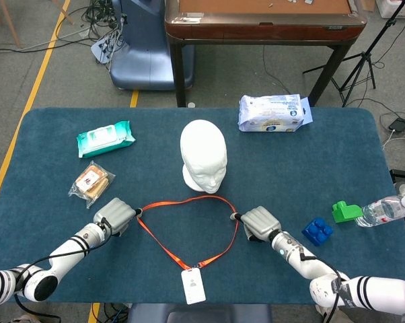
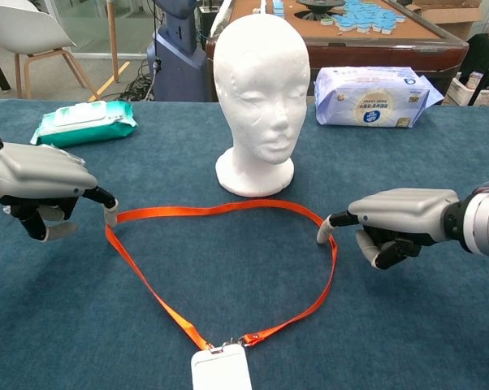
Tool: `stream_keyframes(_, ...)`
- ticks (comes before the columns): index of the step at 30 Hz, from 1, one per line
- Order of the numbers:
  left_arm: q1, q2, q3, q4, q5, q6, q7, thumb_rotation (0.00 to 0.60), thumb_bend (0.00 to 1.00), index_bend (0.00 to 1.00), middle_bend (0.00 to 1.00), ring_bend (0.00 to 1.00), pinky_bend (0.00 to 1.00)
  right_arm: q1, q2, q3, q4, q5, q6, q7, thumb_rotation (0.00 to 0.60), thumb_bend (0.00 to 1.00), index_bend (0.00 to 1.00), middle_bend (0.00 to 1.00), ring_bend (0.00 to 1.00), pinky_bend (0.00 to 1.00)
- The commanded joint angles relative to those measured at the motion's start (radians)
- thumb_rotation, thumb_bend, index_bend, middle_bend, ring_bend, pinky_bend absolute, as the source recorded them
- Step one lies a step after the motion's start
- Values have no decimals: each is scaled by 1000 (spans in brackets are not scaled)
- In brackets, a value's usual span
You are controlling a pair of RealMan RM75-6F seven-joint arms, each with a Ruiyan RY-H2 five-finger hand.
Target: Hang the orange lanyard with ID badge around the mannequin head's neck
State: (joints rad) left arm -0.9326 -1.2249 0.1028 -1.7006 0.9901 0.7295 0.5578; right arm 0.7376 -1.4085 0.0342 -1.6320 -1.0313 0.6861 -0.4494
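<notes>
Place: we see a lab or test room, not a home.
Floor: grey, with loose cables (image 1: 101,17) and a yellow line (image 1: 29,101).
Gear: a tripod stand (image 1: 364,54) and a blue machine base (image 1: 138,57) stand behind our work table (image 1: 41,134).
Furniture: a brown game table (image 1: 263,20) holds blue tiles (image 2: 366,12); a white chair (image 2: 25,32) stands nearby.

Counter is carrying: one mannequin head (image 1: 203,156), one orange lanyard (image 1: 189,232) with one ID badge (image 1: 193,287), two wipe packs (image 1: 105,138) (image 1: 271,112), one snack packet (image 1: 92,182), two toy blocks (image 1: 317,232) (image 1: 346,211), one bottle (image 1: 389,210).
</notes>
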Motion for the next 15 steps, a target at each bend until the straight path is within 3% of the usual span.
stream_keyframes(1, 0, 0, 0, 2, 0, -1, -3, 600, 511, 256, 980, 955, 927, 6, 0, -12, -8, -8, -6, 9, 600, 961, 194, 1000, 1000, 1000)
stream_keyframes(15, 15, 18, 8, 7, 2, 9, -20, 600, 511, 256, 980, 955, 927, -14, 64, -75, -70, -17, 68, 0, 600, 961, 194, 1000, 1000, 1000)
